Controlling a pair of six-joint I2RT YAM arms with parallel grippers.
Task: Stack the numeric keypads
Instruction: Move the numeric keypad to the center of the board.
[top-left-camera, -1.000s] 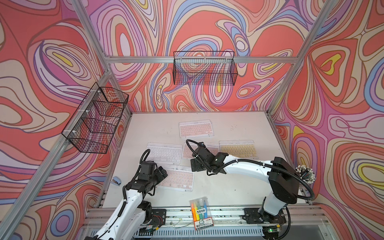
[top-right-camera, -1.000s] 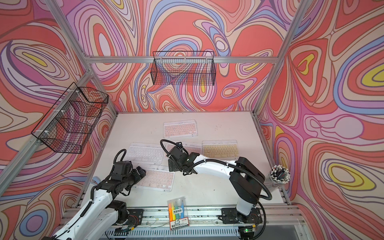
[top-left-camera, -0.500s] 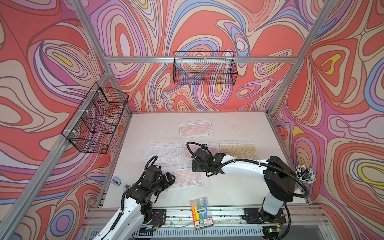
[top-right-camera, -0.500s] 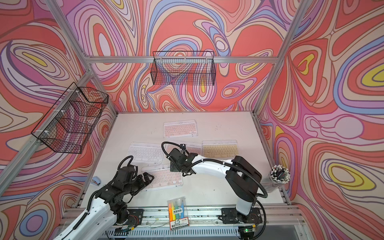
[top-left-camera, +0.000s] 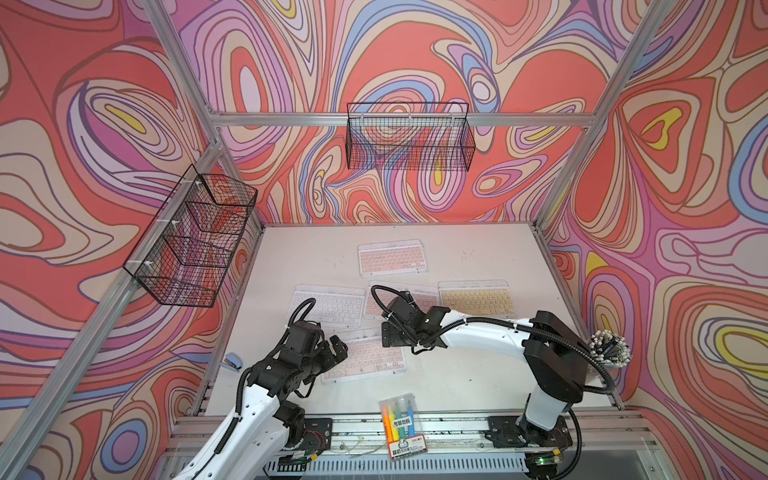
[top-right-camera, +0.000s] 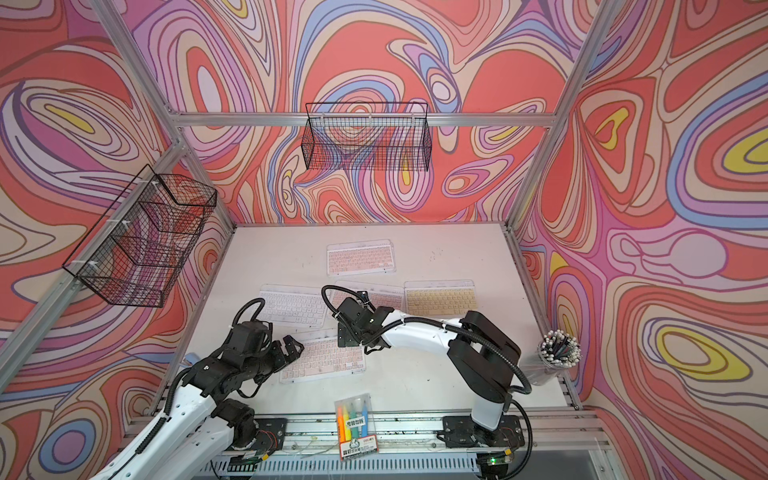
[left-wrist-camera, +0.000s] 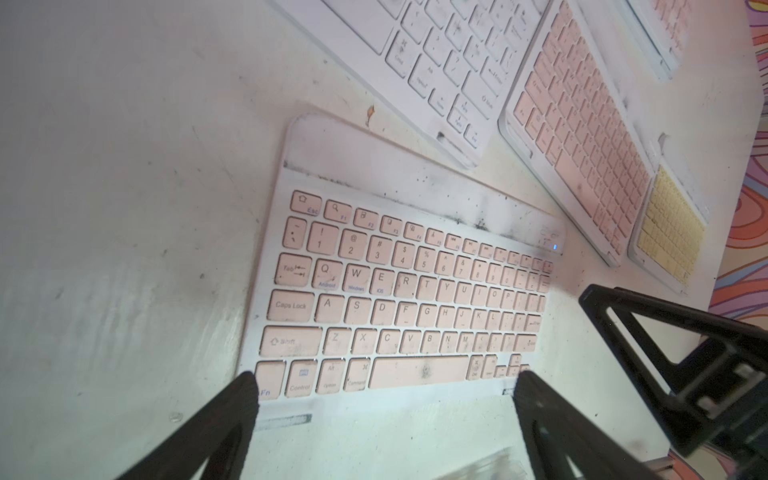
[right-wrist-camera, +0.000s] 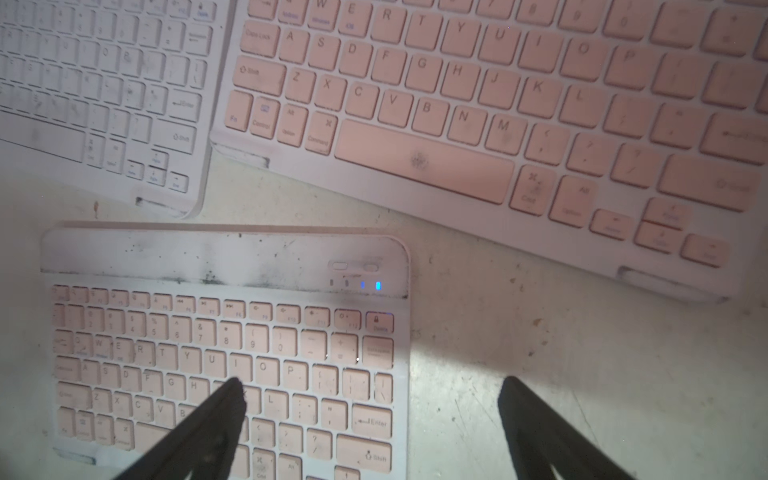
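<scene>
pink keypad (top-left-camera: 364, 360) | white keypad (top-left-camera: 328, 305) | yellow keypad (top-left-camera: 476, 298) | walls (top-left-camera: 104, 124) red-lilac swirls | baskets (top-left-camera: 409, 141) black grid

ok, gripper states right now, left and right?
Left gripper: open, holding nothing, by the nearest pink keypad.
Right gripper: open, holding nothing.

pink-keyed flat rectangular keypads in clear white frames: three; far pink keypad (top-left-camera: 392, 259); middle pink keypad (top-left-camera: 427, 296); near pink keypad (top-left-camera: 365, 359)
white-keyed flat keypad (top-left-camera: 328, 305): one
yellow-keyed flat keypad (top-left-camera: 476, 297): one
black wire mesh baskets: two; side-wall basket (top-left-camera: 191, 237); back-wall basket (top-left-camera: 409, 141)
clear flat pack of coloured markers (top-left-camera: 402, 424): one; four markers inside
clear cup of dark pens (top-right-camera: 557, 351): one
small pale blue object (top-left-camera: 232, 362): one
white and black robot arms: two; left arm (top-left-camera: 257, 411); right arm (top-left-camera: 482, 334)
</scene>
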